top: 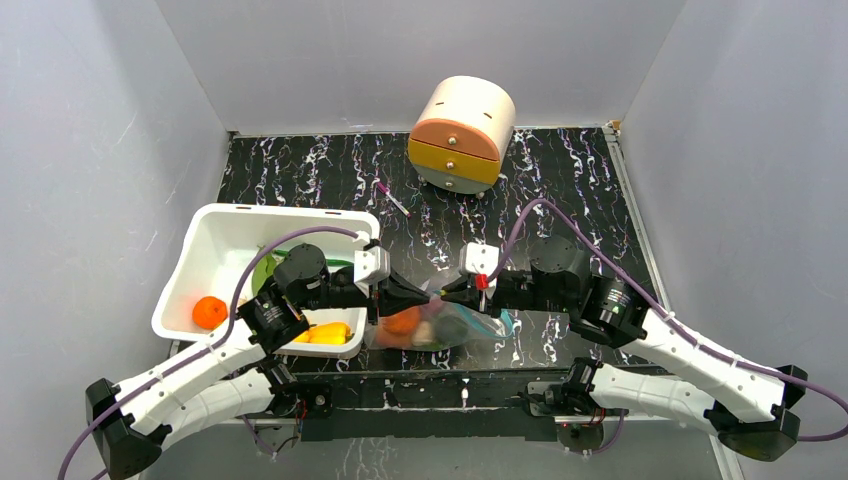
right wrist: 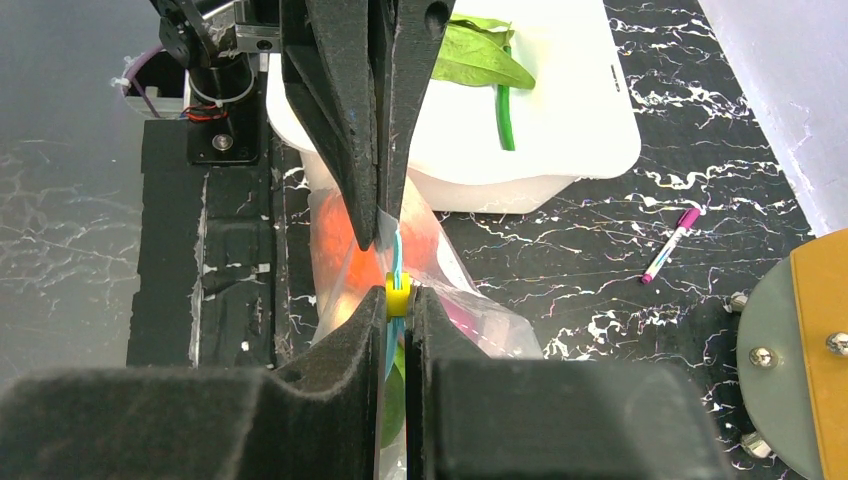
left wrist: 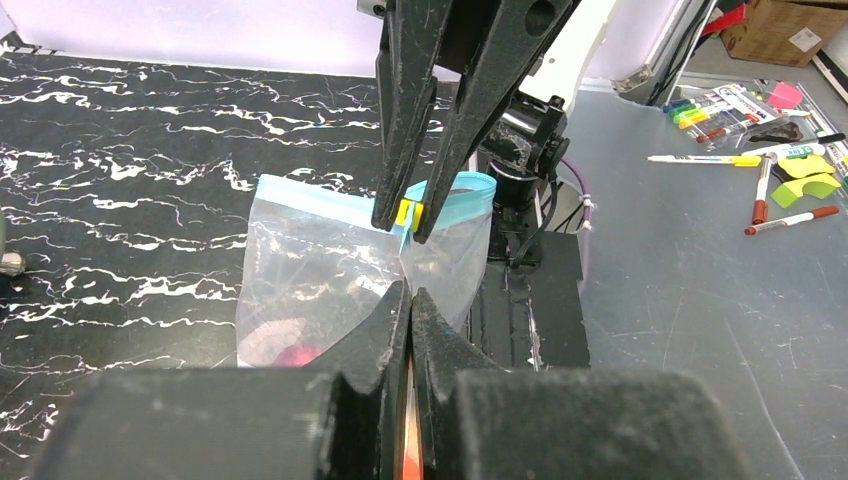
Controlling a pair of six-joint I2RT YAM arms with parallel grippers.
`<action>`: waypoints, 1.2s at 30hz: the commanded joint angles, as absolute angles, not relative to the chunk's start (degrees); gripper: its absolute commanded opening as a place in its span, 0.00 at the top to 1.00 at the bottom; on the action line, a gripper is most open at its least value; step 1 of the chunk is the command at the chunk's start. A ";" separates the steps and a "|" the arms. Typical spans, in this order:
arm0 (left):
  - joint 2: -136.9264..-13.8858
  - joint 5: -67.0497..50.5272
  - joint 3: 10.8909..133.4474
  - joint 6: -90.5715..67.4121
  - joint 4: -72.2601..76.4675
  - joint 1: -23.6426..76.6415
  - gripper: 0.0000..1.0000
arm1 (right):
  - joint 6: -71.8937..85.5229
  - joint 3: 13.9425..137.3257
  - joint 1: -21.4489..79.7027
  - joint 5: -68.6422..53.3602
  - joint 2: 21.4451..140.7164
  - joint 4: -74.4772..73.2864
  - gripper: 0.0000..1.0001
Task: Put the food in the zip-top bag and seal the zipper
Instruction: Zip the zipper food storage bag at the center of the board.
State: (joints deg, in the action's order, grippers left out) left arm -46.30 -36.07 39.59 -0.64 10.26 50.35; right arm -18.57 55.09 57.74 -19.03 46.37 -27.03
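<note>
The zip-top bag [top: 440, 328] lies at the table's near edge between both arms, with food inside: an orange fruit [top: 403, 321] and a green piece [top: 456, 328]. My left gripper [top: 425, 296] is shut on the bag's rim; in its wrist view its fingertips [left wrist: 400, 300] pinch the clear film. My right gripper [right wrist: 398, 298] is shut on the zipper's small yellow piece [right wrist: 397, 292], on the blue-green strip [left wrist: 320, 200]. The two grippers face each other, tips nearly touching. More food stays in the tub: an orange fruit [top: 210, 312], yellow peppers [top: 328, 333] and a green leaf [right wrist: 480, 55].
A white tub [top: 215, 215] stands left of the bag, under my left arm. A round drawer box [top: 462, 133] sits at the back, with a pink marker [top: 392, 198] in front of it. Black base plates [top: 440, 390] run along the near edge.
</note>
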 commanded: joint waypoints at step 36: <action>-52.44 -43.78 47.48 0.25 8.04 50.16 0.83 | -16.77 56.51 57.04 -21.17 47.46 -22.94 1.00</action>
State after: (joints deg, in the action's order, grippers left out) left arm -52.12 -41.67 44.73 -1.43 8.49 50.37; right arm -17.02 53.47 57.25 -19.90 47.72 -27.42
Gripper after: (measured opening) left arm 0.284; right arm 0.053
